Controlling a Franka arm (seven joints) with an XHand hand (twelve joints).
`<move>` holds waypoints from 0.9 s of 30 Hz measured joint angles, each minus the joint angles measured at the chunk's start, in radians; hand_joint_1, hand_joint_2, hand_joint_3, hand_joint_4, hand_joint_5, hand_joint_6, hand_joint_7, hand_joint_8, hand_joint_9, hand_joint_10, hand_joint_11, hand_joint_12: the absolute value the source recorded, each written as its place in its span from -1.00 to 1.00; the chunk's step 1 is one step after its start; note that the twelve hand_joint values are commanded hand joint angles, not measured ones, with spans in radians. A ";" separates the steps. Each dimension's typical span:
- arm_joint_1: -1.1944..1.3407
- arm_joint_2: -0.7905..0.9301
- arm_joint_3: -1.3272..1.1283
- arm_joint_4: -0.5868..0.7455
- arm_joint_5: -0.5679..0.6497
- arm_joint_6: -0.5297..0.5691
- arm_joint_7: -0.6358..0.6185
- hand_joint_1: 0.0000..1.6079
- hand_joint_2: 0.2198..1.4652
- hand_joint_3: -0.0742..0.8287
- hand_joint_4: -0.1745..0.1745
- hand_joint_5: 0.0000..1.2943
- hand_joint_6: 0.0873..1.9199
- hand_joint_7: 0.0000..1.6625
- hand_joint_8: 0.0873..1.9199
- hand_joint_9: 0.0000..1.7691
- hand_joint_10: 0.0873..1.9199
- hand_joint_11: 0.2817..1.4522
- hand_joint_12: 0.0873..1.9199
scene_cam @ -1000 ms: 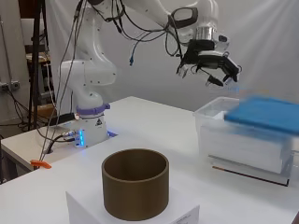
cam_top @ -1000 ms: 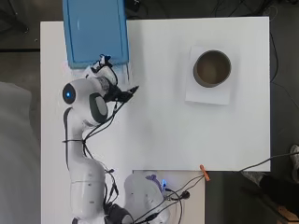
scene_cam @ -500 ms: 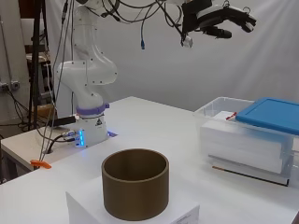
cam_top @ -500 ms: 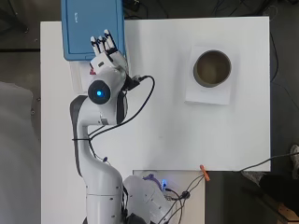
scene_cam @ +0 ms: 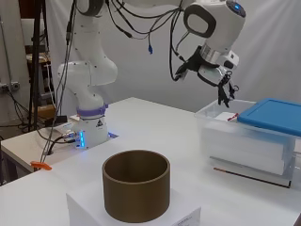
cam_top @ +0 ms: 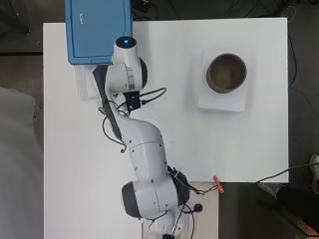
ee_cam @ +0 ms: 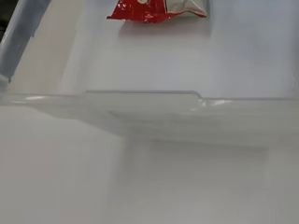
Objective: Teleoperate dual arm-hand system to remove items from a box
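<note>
hand [scene_cam: 225, 89] hangs fingers-down over the clear box [scene_cam: 244, 141] holding a red packet [ee_cam: 156, 10].

the overhead camera looks straight down on the white worktop [cam_top: 249, 149], arm base at the bottom of the frame, clear box [cam_top: 85, 88] at upper left under its blue lid [cam_top: 98, 30]. the side camera looks down at an angle across the worktop [scene_cam: 155, 136], with the arm at left and the same box [scene_cam: 244, 146] at right. the wrist camera sits very close above the box rim [ee_cam: 149, 100], looking down inside at a red packet [ee_cam: 156, 10].
</note>
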 joint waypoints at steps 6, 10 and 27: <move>0.175 0.202 -0.091 0.160 -0.117 -0.038 0.129 -0.69 0.37 -0.83 -0.03 -0.13 -1.00 0.08 -1.00 0.06 -1.00 -0.47 -1.00; 0.242 0.276 -0.140 0.246 -0.164 -0.068 0.153 -0.72 0.38 -0.83 0.01 -0.16 -1.00 -0.01 -1.00 0.00 -1.00 -0.52 -1.00; 0.366 0.317 -0.186 0.275 -0.302 -0.066 0.053 -0.67 -0.07 -0.87 0.02 -0.99 -1.00 -0.90 -1.00 -0.75 -1.00 -0.78 -1.00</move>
